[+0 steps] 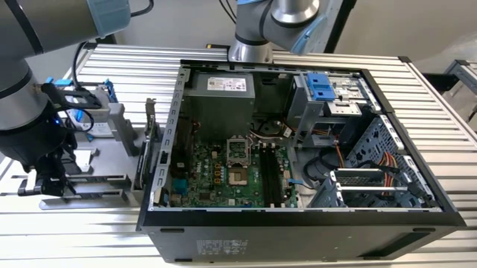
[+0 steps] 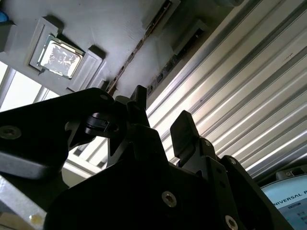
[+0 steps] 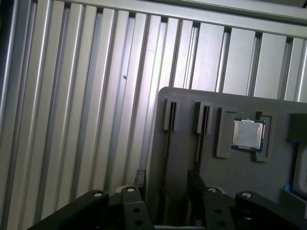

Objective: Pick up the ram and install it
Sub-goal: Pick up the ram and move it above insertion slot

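Note:
The ram [image 3: 167, 148] stands on edge in a narrow slot of the grey holder tray [image 3: 230, 182], showing as a thin dark strip. In the second wrist view the ram [image 2: 144, 45] is a thin brownish line. My gripper [image 3: 165, 184] is open right over it, one finger on each side of the strip, and its fingers [image 2: 184, 129] are apart with nothing gripped. A second stick [image 3: 198, 143] sits in the neighbouring slot. In the exterior view my gripper [image 1: 48, 181] hangs over the tray [image 1: 111, 142], to the left of the open computer case [image 1: 298, 223].
A processor chip [image 3: 248, 134] lies in a recess of the tray. An upright card with a metal bracket [image 1: 149, 134] stands between tray and case. The motherboard's memory slots [image 1: 270, 178] lie inside the case. Ribbed aluminium table [image 3: 72, 96] surrounds everything.

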